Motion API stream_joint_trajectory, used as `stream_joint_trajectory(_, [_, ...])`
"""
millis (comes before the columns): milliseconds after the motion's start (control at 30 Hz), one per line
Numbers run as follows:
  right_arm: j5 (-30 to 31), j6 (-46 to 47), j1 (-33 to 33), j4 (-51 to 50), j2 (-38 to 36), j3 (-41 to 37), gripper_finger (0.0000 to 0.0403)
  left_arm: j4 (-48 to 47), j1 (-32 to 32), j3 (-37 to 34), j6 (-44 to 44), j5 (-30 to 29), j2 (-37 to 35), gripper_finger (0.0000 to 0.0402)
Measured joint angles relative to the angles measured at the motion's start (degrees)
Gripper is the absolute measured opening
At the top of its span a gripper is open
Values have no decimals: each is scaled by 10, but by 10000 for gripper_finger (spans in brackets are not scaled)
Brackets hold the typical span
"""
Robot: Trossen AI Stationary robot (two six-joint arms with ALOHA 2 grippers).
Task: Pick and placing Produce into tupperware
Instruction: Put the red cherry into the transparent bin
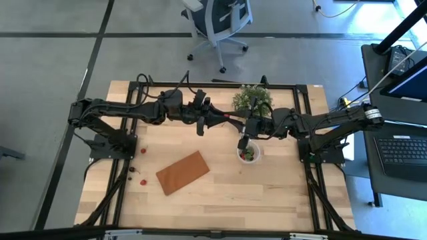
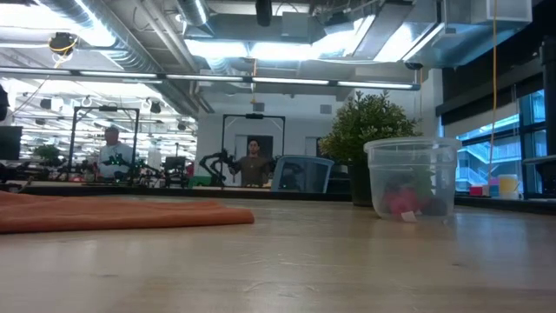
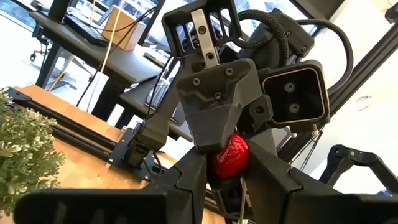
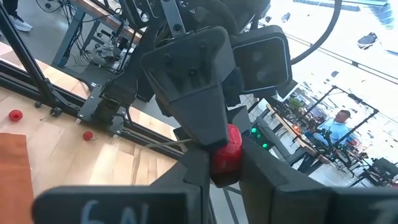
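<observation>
One strawberry seems pinched between left fingers and right fingers alike.

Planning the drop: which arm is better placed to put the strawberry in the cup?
Right. The cup sits just by its claw, on its side; the left arm stretches across the table.

surface: pale wood planks, black frame | brown board: flat, near-centre, angled | plant: far edge | tupperware: right of board, holds produce | loose produce: near left edge
</observation>
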Motion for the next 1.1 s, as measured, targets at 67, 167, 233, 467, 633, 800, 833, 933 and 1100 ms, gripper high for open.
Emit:
stream_joint_trajectory(67, [0, 0, 0, 0, 0, 0, 67, 0, 0, 0, 5, 1, 0, 89])
stream_joint_trajectory(167, [3, 0, 0, 0, 0, 0, 70, -1, 0, 0, 13, -1, 0, 89])
stream_joint_trajectory(233, [5, 1, 1, -1, 0, 0, 69, -2, 0, 0, 15, 2, 0, 94])
stream_joint_trajectory(467, [7, 3, 1, -24, 2, -1, 63, -57, -1, 2, 15, -2, 0, 157])
stream_joint_trajectory(633, [61, 3, 1, -38, 2, -1, 63, -125, 1, 2, 14, -7, 0, 184])
stream_joint_trajectory(800, [73, 3, 4, -64, 1, 0, 62, -156, 2, 1, -1, -19, 0, 190])
stream_joint_trajectory(833, [74, 3, 6, -67, 1, 0, 62, -172, 5, 1, -1, -22, 0, 191])
stream_joint_trajectory(933, [74, 11, 11, -98, 0, 0, 62, -235, 18, 1, -5, -25, 1, 191])
stream_joint_trajectory(1100, [75, 91, 19, -205, 0, 0, 62, -354, 36, 1, -33, -42, 1, 191])
